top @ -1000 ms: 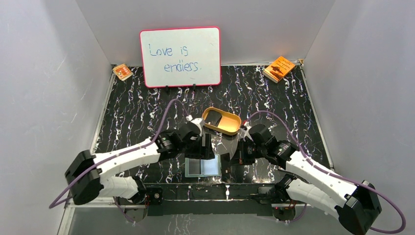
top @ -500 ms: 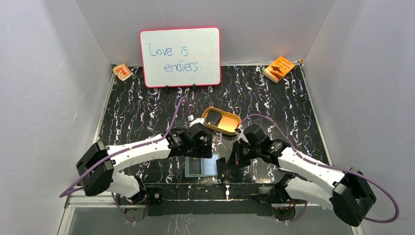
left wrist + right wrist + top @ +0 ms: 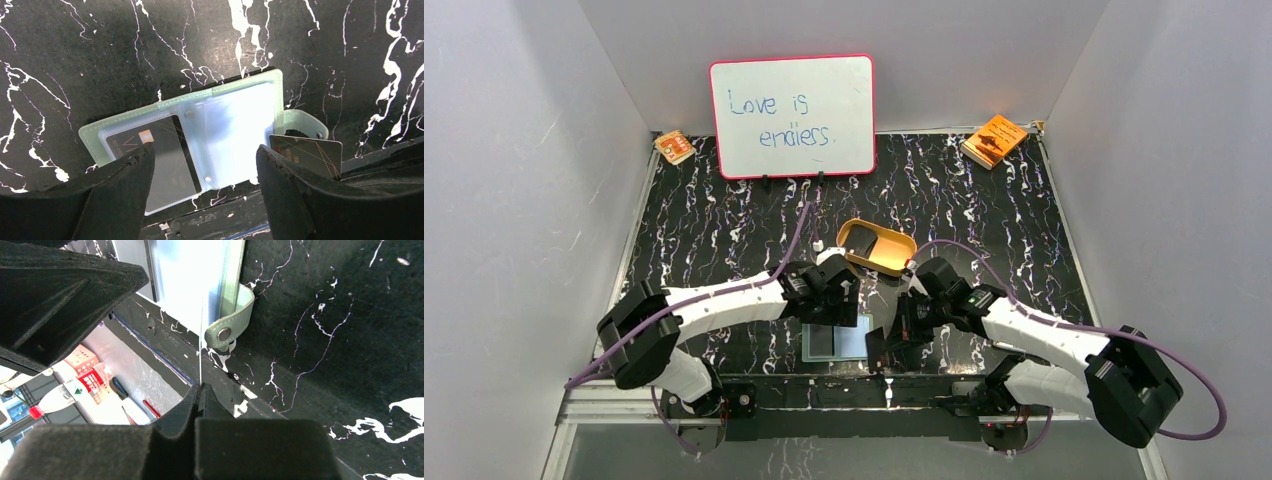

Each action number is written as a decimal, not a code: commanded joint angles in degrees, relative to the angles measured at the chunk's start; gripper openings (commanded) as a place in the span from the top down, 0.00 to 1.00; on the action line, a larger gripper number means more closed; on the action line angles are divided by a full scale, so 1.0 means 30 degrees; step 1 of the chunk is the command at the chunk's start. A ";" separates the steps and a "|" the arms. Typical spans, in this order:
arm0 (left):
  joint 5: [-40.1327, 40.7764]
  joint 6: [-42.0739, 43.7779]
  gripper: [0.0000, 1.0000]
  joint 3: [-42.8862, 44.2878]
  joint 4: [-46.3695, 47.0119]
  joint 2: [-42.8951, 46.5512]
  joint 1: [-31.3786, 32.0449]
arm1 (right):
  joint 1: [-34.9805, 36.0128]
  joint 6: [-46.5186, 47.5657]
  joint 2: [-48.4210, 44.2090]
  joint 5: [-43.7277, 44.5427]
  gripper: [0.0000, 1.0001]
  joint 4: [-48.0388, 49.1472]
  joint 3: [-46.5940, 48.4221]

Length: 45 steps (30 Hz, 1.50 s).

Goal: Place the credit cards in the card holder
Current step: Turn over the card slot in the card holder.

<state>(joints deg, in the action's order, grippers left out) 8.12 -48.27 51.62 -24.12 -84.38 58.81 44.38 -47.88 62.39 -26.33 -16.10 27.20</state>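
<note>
The card holder (image 3: 836, 341) lies open near the table's front edge, pale blue-green inside (image 3: 230, 125), its snap strap (image 3: 226, 331) sticking out on the right. One dark credit card (image 3: 160, 150) sits in its left pocket. My left gripper (image 3: 205, 152) hovers open just above the holder, straddling it, with nothing between the fingers. My right gripper (image 3: 201, 387) is shut on a second dark credit card (image 3: 307, 154), held on edge (image 3: 200, 360) at the holder's right side beside the strap. In the top view that card (image 3: 876, 347) sits just right of the holder.
A tan-gold oval tray (image 3: 894, 264) with a dark shape in it stands just behind the grippers. A whiteboard (image 3: 792, 115) stands at the back, with orange booklets at the back left (image 3: 674, 147) and back right (image 3: 994, 140). The table's front rail (image 3: 854, 385) runs just below the holder.
My right gripper has carried its card down and left, close to the holder's right edge. The left arm has swung in; its gripper stays open over the holder.
</note>
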 commanded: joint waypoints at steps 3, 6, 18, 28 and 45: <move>0.0078 0.0006 0.29 0.0662 -0.0317 -0.0489 0.0060 | 0.0075 -0.0139 0.0488 -0.0394 1.00 0.0737 -0.0202; 0.0043 0.0079 0.29 0.0635 -0.0255 -0.0895 0.0060 | 0.0061 -0.0123 0.0585 -0.0258 1.00 0.0572 -0.0219; -0.0183 0.0228 0.29 0.0387 -0.0016 -0.2221 0.0056 | 0.0064 -0.0089 0.1467 -0.0769 1.00 0.1525 -0.0417; -0.0249 0.0231 0.36 0.0174 -0.0012 -0.2812 0.0056 | 0.0067 -0.0128 0.1907 -0.1112 1.00 0.2385 -0.0112; 0.0773 -0.0455 0.23 0.0630 -0.0396 -0.0416 0.0056 | 0.0062 0.0159 0.1880 -0.2267 1.00 0.3836 0.0572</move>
<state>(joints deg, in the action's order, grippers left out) 8.58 -48.82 53.08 -23.29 -89.14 58.78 44.38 -48.03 67.29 -31.33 -7.11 26.37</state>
